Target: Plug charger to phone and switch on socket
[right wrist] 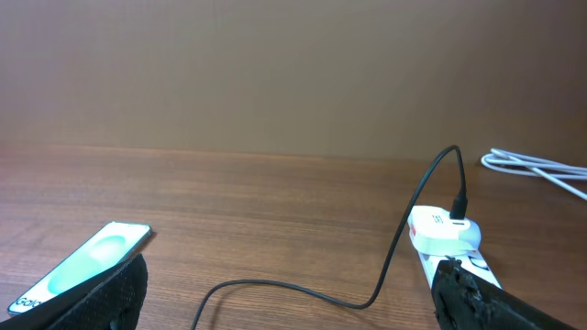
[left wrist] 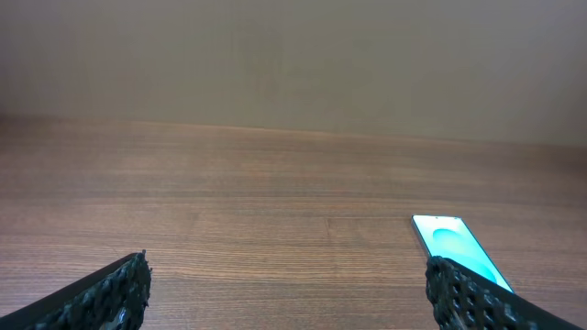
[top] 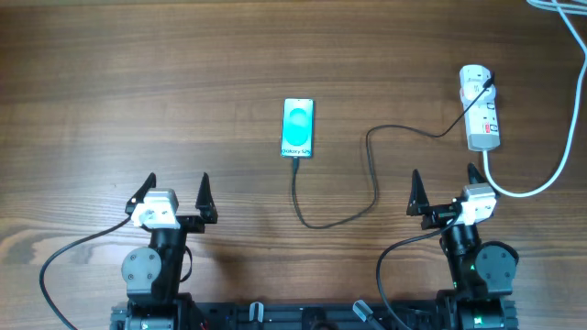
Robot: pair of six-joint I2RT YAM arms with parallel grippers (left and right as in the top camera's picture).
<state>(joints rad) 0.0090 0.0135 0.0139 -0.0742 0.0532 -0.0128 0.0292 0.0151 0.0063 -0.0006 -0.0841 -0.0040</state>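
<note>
The phone (top: 298,127) lies flat at the table's middle, cyan screen up, text strip at its near end. It also shows in the left wrist view (left wrist: 456,246) and the right wrist view (right wrist: 81,264). The black charger cable (top: 371,174) runs from the phone's near end, loops, and rises to a white adapter on the socket (top: 481,108) at the right. The cable's tip sits against the phone's near edge. The socket also shows in the right wrist view (right wrist: 447,232). My left gripper (top: 174,195) and right gripper (top: 445,191) are open and empty, near the front edge.
The socket's white power cord (top: 550,179) curves from its near end out to the right and up past the far right corner. It also shows in the right wrist view (right wrist: 537,168). A plain wall stands behind the table.
</note>
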